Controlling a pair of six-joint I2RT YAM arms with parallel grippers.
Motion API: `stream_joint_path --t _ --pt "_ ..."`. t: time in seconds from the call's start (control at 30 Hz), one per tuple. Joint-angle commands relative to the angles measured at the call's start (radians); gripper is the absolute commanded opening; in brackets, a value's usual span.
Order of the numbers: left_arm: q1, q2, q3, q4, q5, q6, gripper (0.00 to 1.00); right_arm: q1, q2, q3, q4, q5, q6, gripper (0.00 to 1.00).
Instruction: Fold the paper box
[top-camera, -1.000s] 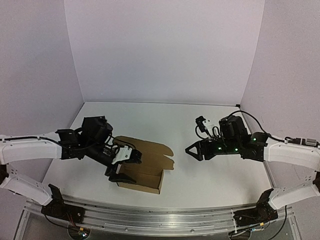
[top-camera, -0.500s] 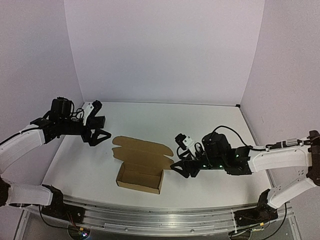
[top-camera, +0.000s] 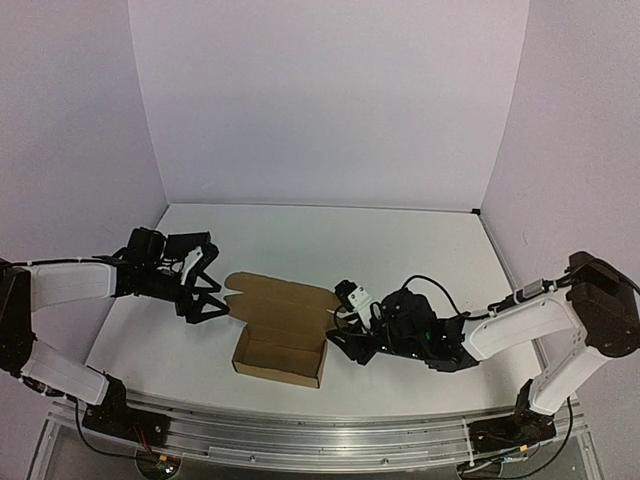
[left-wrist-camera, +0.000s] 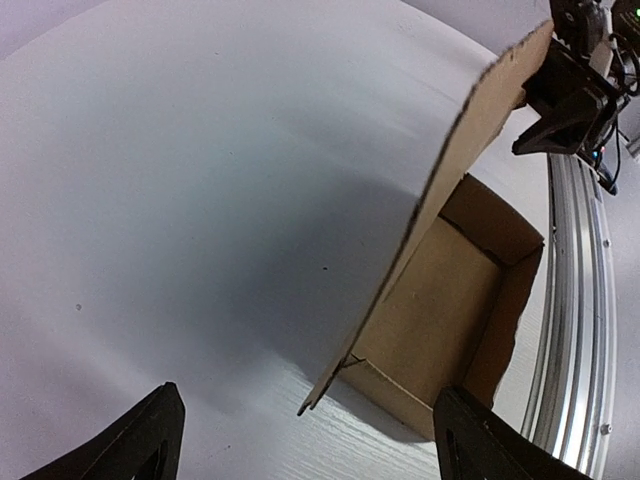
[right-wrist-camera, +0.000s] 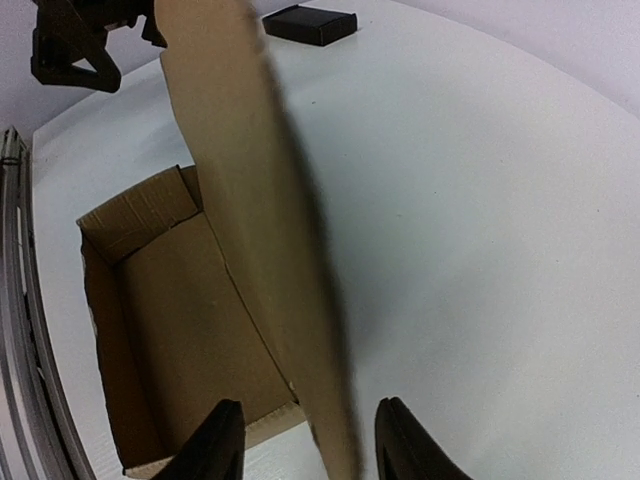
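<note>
The right hand (top-camera: 337, 338) hangs low at the right end of the box (top-camera: 279, 357). Its fingers (right-wrist-camera: 215, 450) are partly apart, and the edge of the lid (top-camera: 285, 298) runs up between them. The wrist view shows a gap on each side of the cardboard, so the hand straddles the lid without pinching it. Just to one side of the fingers lies the box's open bottom part, a shallow brown tray with short end walls, its inside bare.

The left hand (top-camera: 212, 290) is at the other end of the lid, on the left side of the worktop (top-camera: 400, 250). It is spread wide and holds nothing. In its own view the lid's lower corner sits in the space between the two fingers (left-wrist-camera: 150, 445), touching neither.

The box rests near the front edge of the worktop, a little left of the middle. The lid rises from the tray's far wall and leans away toward the back. It is a long flap with rounded tabs at its ends. Standing up like this, it lies between the two hands, and each wrist view catches the other hand past the lid's far end.

A small black block (right-wrist-camera: 310, 25) lies flat on the worktop beyond the lid, well apart from the box, in the right wrist view. A metal rail (top-camera: 300, 432) runs along the front edge, just beside the tray's front wall. Plain pale walls (top-camera: 330, 100) close in the back and both sides.
</note>
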Motion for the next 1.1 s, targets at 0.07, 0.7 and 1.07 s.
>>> stream_joint_path --t 0.07,0.7,1.07 --pt "-0.030 0.011 -0.037 0.115 0.059 0.007 0.72 0.020 0.035 0.042 0.069 0.093 0.042 0.30" --pt "-0.117 -0.014 -0.081 0.273 -0.019 -0.192 0.11 0.045 0.053 0.085 0.018 0.165 0.071 0.15" --pt "-0.244 -0.024 -0.018 0.273 -0.489 -0.592 0.00 0.157 0.172 0.250 -0.024 0.492 0.209 0.04"
